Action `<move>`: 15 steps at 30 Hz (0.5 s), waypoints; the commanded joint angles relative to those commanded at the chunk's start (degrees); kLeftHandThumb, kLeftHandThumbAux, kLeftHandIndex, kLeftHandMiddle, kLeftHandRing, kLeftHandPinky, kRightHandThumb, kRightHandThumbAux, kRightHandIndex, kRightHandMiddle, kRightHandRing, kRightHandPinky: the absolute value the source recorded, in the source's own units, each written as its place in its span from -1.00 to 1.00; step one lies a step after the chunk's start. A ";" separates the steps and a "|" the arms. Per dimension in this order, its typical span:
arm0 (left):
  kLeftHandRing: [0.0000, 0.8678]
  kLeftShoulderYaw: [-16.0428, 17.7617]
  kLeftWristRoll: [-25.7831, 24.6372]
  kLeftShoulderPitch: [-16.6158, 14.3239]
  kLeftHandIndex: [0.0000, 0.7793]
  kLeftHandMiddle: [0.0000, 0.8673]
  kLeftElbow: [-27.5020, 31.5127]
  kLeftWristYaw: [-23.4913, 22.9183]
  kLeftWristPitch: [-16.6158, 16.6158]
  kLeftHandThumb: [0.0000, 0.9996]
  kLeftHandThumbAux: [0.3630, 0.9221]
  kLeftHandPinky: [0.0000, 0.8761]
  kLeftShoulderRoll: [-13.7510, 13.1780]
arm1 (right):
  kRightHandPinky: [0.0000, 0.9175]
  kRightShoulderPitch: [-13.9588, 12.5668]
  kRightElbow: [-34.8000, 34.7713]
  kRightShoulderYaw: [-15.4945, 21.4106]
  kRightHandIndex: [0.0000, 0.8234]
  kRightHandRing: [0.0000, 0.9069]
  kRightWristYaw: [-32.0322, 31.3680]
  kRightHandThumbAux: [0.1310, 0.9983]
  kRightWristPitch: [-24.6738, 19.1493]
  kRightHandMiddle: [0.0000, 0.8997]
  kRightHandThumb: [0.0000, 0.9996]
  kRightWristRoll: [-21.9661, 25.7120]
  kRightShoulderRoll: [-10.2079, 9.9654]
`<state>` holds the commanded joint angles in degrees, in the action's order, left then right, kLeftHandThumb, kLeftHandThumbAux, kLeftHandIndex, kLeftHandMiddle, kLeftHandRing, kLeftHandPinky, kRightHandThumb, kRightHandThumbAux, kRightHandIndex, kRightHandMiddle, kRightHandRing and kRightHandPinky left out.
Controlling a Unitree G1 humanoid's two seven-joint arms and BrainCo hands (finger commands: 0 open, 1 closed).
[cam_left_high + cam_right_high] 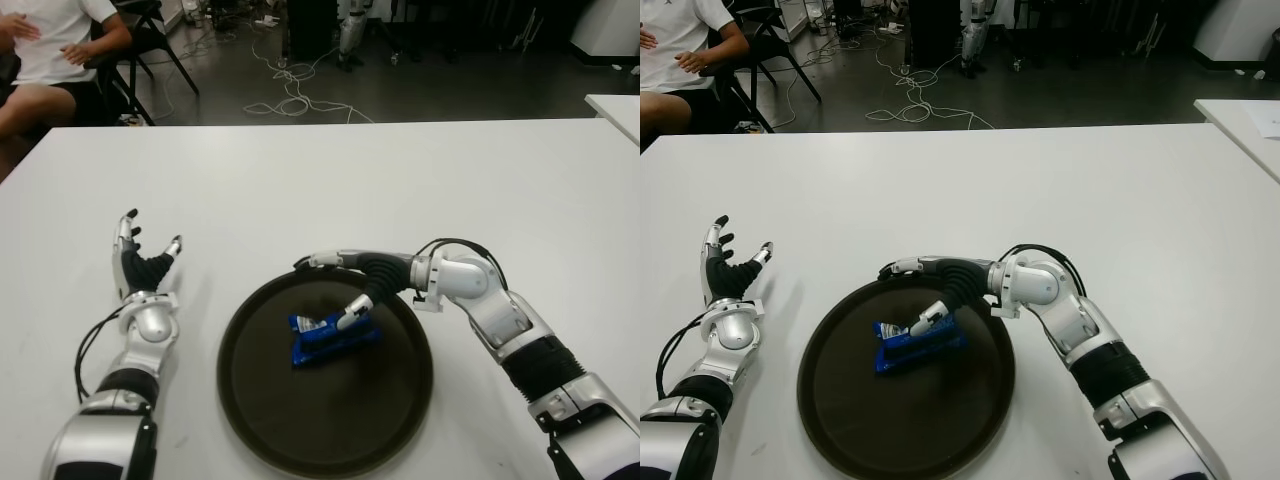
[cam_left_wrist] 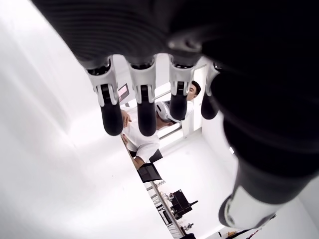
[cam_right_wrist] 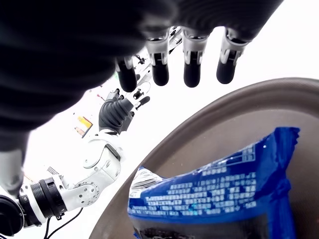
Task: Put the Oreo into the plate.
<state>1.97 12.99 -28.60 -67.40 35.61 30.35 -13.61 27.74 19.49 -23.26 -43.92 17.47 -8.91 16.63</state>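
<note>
right fingers (image 3: 192,64): stretched out straight over the plate, holding nothing; four tips show in a row in the right wrist view, well clear of the pack.
right thumb (image 1: 352,312): points down, tip at or just above the oreo; contact cannot be told.
right hand (image 1: 345,275): reaches in from the right, over the far half of the plate.
oreo (image 1: 333,340): blue pack, lying flat inside the plate, a little behind its middle, tilted so its right end sits farther from the robot. white print on the wrapper, one crimped end showing in the right wrist view.
plate (image 1: 260,420): dark, round, with a raised rim; sits on the table in front of the robot, between the two arms.
left fingers (image 2: 110,112): spread and straight, holding nothing.
left hand (image 1: 143,268): shows left of the plate, apart from its rim, palm turned inward, fingertips pointing away from the robot; whether it touches the table cannot be told.
table (image 1: 400,180): white; besides the arms it carries only the plate with the pack.
person (image 1: 50,45): seated on a chair beyond the far left corner of the table, white shirt, hands raised in front of the chest.
cables (image 1: 290,95): loose on the dark floor behind the table.
</note>
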 joint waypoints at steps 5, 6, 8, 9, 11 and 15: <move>-0.73 0.14 -0.27 -0.01 -0.71 -0.77 -0.04 -0.24 -0.04 -0.44 0.47 -0.61 0.07 | -0.89 -0.16 -0.42 0.60 -0.96 -0.91 0.63 -0.14 -1.75 -0.89 -1.00 0.17 -0.13; -0.73 0.16 -0.31 -0.02 -0.71 -0.78 -0.06 -0.29 -0.05 -0.43 0.47 -0.59 0.07 | -0.87 -0.19 -0.53 0.75 -0.94 -0.89 0.79 -0.13 -2.06 -0.87 -1.00 0.23 -0.18; -0.72 0.22 -0.40 -0.04 -0.71 -0.78 -0.10 -0.36 -0.09 -0.41 0.46 -0.58 0.09 | -0.86 -0.34 -0.70 1.01 -0.92 -0.87 1.00 -0.11 -2.49 -0.86 -1.00 0.47 -0.40; -0.72 0.26 -0.45 -0.04 -0.71 -0.78 -0.12 -0.39 -0.08 -0.41 0.46 -0.57 0.10 | -0.86 -0.38 -0.75 1.19 -0.91 -0.86 1.16 -0.11 -2.61 -0.86 -1.00 0.59 -0.48; -0.71 0.30 -0.51 -0.03 -0.70 -0.77 -0.14 -0.43 -0.05 -0.41 0.46 -0.56 0.11 | -0.86 -0.32 -0.70 1.59 -0.90 -0.86 1.37 -0.09 -2.59 -0.85 -1.00 0.86 -0.55; -0.70 0.25 -0.39 0.03 -0.70 -0.76 -0.19 -0.28 0.12 -0.41 0.46 -0.55 0.05 | -0.87 -0.49 -0.37 2.62 -0.89 -0.86 2.81 -0.06 -1.53 -0.85 -1.00 1.06 -1.13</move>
<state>2.22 12.60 -28.57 -67.59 35.33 30.48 -13.57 27.24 19.11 -20.65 -41.11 15.94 -7.85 15.50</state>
